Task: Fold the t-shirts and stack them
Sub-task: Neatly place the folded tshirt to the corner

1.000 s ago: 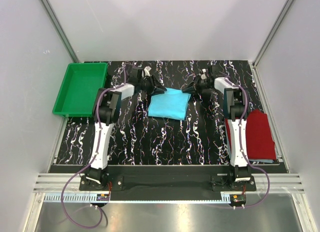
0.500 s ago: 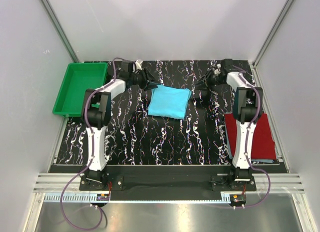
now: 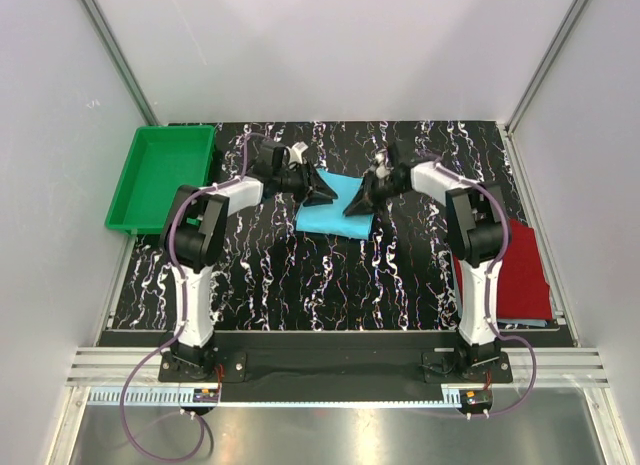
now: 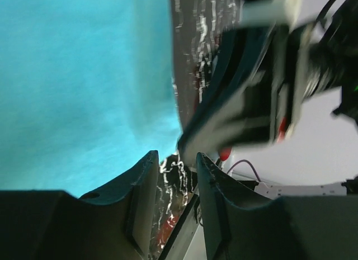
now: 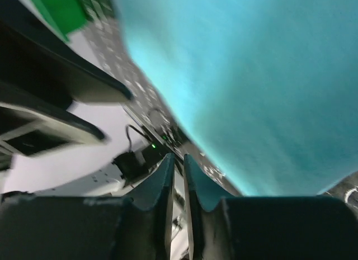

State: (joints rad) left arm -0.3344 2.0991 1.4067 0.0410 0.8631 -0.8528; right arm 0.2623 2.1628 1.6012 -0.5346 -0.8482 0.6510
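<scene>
The turquoise t-shirt [image 3: 328,216] lies folded as a rectangle on the table's far middle. It covers the left part of the left wrist view [image 4: 84,75] and the upper right part of the right wrist view [image 5: 251,75]. My left gripper [image 3: 322,194] is over the shirt's far left part, jaws a little apart with nothing between them [image 4: 176,156]. My right gripper [image 3: 356,204] is over the shirt's far right part, jaws nearly together and empty [image 5: 179,157]. The two grippers point at each other, close together. The dark red t-shirt [image 3: 522,273] lies folded at the right edge.
A green plastic tray [image 3: 160,175] stands at the far left, empty. White walls enclose the black marbled table [image 3: 300,285]. The right arm's links pass over the red shirt's left side.
Both grippers have swung inward from beside the shirt's far corners to over the shirt, now nearly meeting. The shirt has not visibly moved.
</scene>
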